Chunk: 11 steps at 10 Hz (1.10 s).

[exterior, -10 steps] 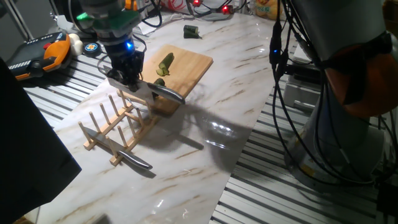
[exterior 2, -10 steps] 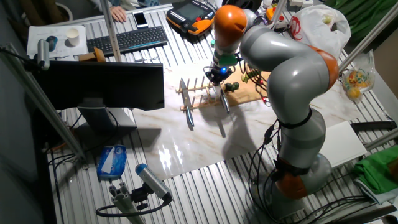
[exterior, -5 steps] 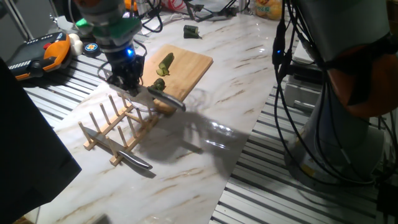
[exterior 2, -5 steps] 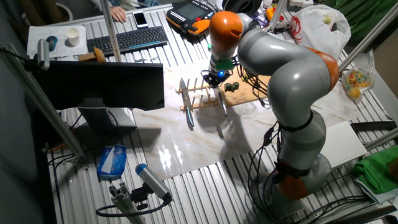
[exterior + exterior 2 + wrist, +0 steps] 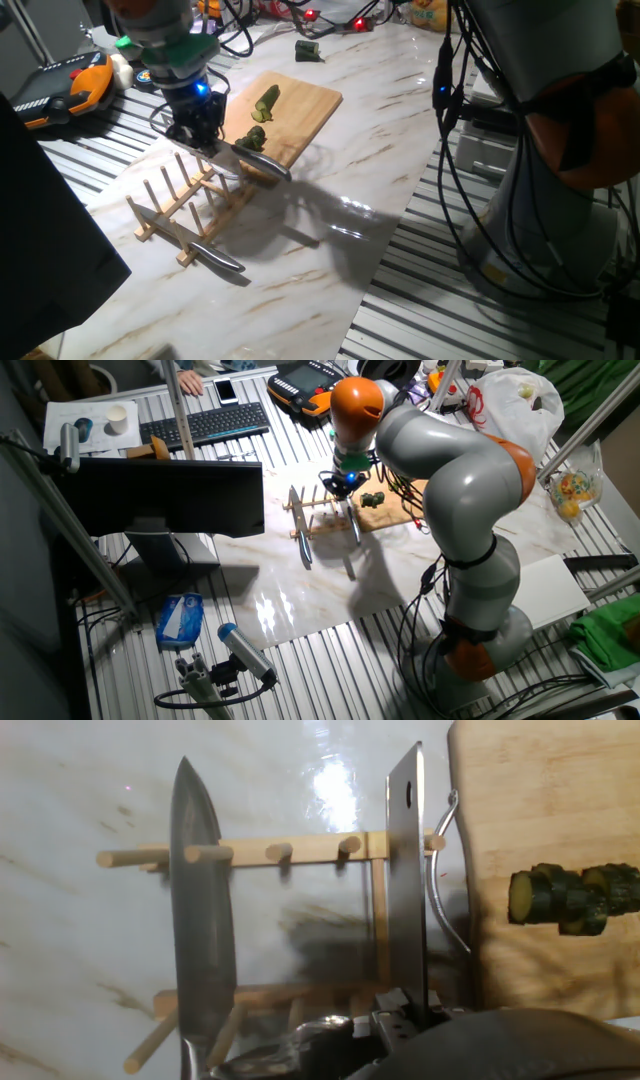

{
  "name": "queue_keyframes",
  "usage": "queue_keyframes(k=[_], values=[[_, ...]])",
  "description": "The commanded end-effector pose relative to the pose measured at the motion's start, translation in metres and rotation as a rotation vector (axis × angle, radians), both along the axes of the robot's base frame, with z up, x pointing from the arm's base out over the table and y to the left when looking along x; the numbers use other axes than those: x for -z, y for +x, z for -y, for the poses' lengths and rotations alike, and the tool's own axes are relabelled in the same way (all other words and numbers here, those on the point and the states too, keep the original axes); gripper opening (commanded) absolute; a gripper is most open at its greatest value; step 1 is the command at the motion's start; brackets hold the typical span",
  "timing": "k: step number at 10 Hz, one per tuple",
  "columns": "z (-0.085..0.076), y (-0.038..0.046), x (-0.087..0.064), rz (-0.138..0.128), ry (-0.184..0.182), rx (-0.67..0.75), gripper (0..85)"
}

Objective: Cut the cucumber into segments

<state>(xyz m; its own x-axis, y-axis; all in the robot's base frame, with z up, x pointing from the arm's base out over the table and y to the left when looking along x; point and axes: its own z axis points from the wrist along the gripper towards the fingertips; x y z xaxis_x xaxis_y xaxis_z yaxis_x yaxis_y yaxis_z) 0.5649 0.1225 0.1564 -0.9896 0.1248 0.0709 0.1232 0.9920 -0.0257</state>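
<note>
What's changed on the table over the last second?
The hand, shut on the cleaver throughout, has moved it only slightly over the wooden rack. Nothing was let go. The cucumber pieces, the rack and the other knife on it stayed put.

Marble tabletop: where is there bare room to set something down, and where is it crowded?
Free: the marble table between the wooden rack and its near edge, and the stretch right of the cutting board. The board's right part is bare too. Crowded: the board's left end, where the claw holds a cleaver over the rack beside the cucumber and a segment.
</note>
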Motion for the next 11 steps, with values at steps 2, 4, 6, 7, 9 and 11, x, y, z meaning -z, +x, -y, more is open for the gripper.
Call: queue_keyframes(k=[2,4,6,7,9,11], values=[[-0.006,-0.0015,0.008,-0.001,0.001,0.009,0.7],[-0.001,0.0018,0.011,-0.01,0.012,0.003,0.7],[0.006,0.0095,0.02,-0.016,0.028,-0.006,0.7],[0.006,0.0126,0.025,-0.018,0.034,-0.006,0.7],[0.005,0.0158,0.039,-0.012,0.043,-0.006,0.7],[0.006,0.0225,0.049,-0.01,0.056,-0.01,0.7]])
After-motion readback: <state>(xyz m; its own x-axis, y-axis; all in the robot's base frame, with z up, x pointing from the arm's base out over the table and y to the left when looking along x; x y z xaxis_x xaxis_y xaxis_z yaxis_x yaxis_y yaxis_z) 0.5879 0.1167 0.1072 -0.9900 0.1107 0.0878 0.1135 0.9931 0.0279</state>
